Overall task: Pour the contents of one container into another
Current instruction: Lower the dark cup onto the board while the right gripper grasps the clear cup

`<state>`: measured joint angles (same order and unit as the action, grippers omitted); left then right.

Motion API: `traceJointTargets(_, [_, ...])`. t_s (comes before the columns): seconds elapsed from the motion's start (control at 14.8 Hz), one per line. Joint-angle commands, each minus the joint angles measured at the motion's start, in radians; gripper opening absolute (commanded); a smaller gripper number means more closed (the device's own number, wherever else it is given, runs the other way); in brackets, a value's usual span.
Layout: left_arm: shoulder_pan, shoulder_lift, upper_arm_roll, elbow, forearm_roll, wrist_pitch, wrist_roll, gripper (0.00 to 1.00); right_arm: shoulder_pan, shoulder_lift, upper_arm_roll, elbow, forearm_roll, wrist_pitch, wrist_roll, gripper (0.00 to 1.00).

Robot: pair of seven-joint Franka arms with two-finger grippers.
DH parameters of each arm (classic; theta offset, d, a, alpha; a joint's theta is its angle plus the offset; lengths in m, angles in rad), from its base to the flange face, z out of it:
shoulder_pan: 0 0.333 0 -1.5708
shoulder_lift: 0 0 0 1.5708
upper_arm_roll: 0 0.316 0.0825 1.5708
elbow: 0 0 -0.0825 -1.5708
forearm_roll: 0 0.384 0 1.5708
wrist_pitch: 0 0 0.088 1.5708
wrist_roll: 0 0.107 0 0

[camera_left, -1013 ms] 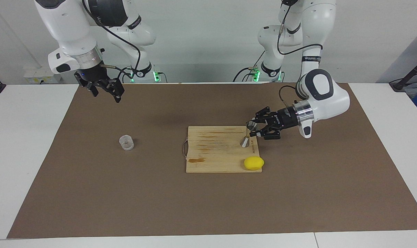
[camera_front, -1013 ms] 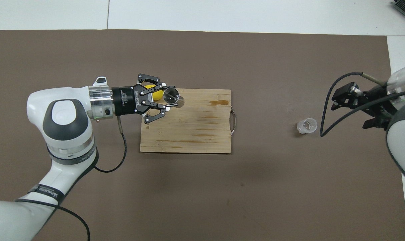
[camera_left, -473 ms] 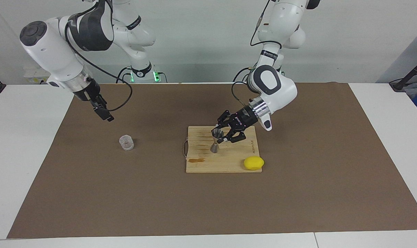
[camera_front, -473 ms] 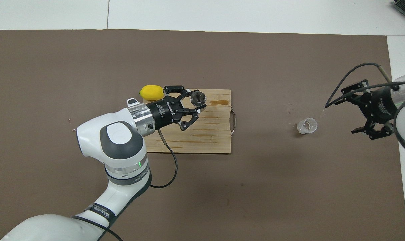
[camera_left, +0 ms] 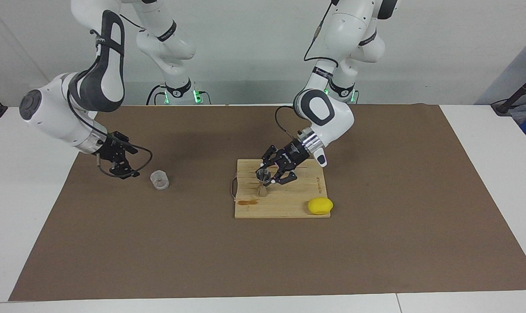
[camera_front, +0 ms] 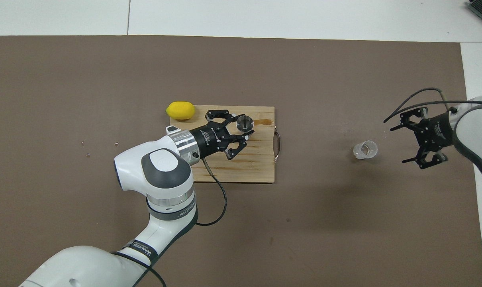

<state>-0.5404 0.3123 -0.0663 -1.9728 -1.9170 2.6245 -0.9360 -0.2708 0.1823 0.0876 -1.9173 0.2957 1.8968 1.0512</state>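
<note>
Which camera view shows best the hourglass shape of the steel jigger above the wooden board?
The facing view. There the jigger is upright in profile, both cones and the narrow waist visible, at the left gripper. The overhead view shows only its round open mouth from above, over the cutting board.

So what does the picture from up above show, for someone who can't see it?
The left claw is holding a small steel jigger above a wooden cutting board in the middle of a brown mat. A yellow lemon lies at the board's corner. Toward the right arm's end, the open right claw is beside a small clear cup.
</note>
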Motion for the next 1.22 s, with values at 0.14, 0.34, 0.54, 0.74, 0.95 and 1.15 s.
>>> traceJointTargets(0.14, [-0.038,0.033,0.011,0.054,-0.039,0.042,0.025,0.00,-0.028,0.012,0.011,-0.080,0.078,0.103,-0.017,0.99])
traceJointTargets(0.34, [-0.038,0.033,0.010,0.052,-0.043,0.042,0.032,0.00,-0.028,0.031,0.011,-0.117,0.124,0.143,-0.057,0.99])
traceJointTargets(0.54, [-0.038,0.033,0.011,0.051,-0.048,0.042,0.040,0.00,-0.050,0.083,0.011,-0.124,0.187,0.168,-0.140,0.99])
traceJointTargets(0.74, [-0.038,0.039,0.011,0.049,-0.048,0.042,0.043,0.00,-0.079,0.146,0.011,-0.109,0.261,0.177,-0.241,0.99])
traceJointTargets(0.95, [-0.043,0.040,0.011,0.048,-0.050,0.042,0.060,0.00,-0.084,0.175,0.011,-0.103,0.371,0.188,-0.281,1.00])
traceJointTargets(1.15, [-0.043,0.040,0.011,0.049,-0.048,0.042,0.062,0.06,-0.079,0.186,0.011,-0.111,0.416,0.173,-0.310,1.00])
